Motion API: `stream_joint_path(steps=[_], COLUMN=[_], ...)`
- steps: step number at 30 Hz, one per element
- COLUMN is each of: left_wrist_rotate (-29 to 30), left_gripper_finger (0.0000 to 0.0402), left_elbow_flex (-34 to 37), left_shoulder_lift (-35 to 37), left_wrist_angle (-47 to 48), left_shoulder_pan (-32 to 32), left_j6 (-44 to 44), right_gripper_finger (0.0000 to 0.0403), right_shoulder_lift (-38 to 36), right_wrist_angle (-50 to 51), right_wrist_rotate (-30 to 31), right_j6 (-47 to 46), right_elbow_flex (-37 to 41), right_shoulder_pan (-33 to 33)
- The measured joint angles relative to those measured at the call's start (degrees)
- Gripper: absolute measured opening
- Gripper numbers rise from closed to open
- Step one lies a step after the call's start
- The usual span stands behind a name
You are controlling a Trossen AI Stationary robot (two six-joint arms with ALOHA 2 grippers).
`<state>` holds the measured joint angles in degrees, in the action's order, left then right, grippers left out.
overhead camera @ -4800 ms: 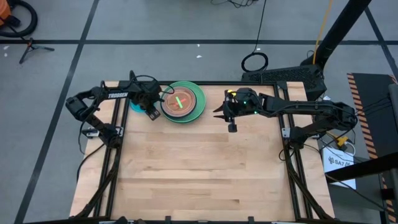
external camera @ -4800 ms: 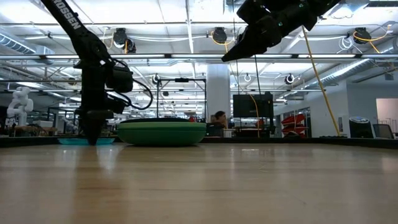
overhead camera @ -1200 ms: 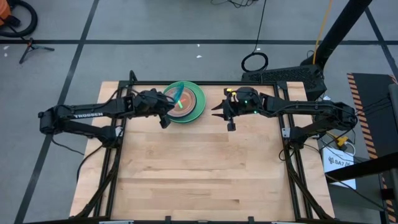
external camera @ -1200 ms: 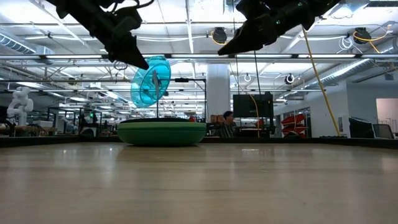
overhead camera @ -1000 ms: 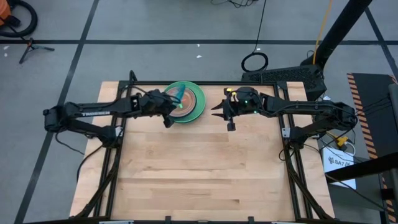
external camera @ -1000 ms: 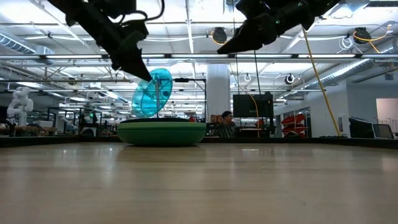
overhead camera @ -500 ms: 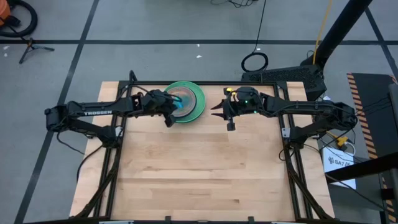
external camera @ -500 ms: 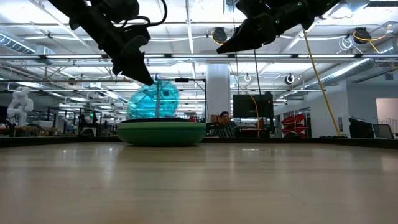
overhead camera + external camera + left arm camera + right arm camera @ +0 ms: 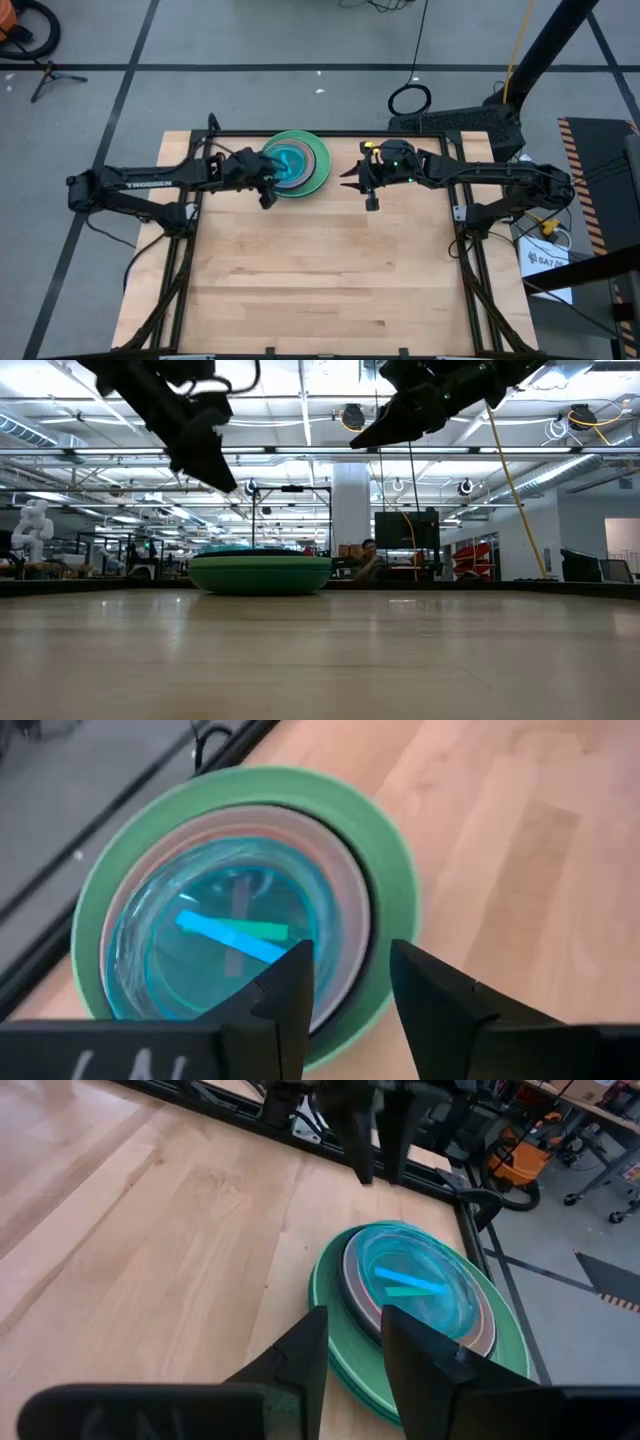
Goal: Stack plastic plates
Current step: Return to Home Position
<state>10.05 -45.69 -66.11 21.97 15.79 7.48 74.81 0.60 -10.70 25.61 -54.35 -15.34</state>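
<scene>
The plastic plates form one stack at the table's far edge, left of centre. A large green plate is at the bottom, with darker and pinkish rims above it. A small translucent blue plate lies flat on top. My left gripper hovers open just above the stack's near-left rim, also seen in the low view. My right gripper waits open in the air to the right of the stack.
The bare wooden tabletop stretches wide toward the near edge. A black frame rail runs along the table's far edge behind the stack. Beyond the table is an open workshop floor, and a person sits far off.
The blue plate hung tilted from my left gripper above the stack. It came down onto the stack rim-first, then tipped over and now lies flat on top, free of the fingers. My left gripper has drawn back slightly up and to the left.
</scene>
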Motion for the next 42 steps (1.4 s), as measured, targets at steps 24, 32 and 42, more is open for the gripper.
stream_joint_path(steps=[24, 32, 42], left_wrist_rotate=[6.42, 6.49, 6.48], left_gripper_finger=[0.014, 0.014, 0.014], left_elbow_flex=[22.63, 26.18, 32.07], left_shoulder_lift=[32.61, 41.21, 57.19], left_wrist_angle=[-10.25, -10.19, -8.6], left_shoulder_pan=[-25.35, -26.05, -26.05], left_j6=[-4.0, -8.63, -8.72], right_gripper_finger=[0.0089, 0.0089, 0.0089], right_shoulder_lift=[-14.42, -25.07, -38.38], right_wrist_angle=[-22.76, -35.44, -37.52], right_wrist_rotate=[0.02, 0.13, 4.61], right_j6=[-19.02, -19.93, -19.9], right_elbow_flex=[30.33, 42.01, 51.48], right_shoulder_pan=[4.0, 4.56, 3.35])
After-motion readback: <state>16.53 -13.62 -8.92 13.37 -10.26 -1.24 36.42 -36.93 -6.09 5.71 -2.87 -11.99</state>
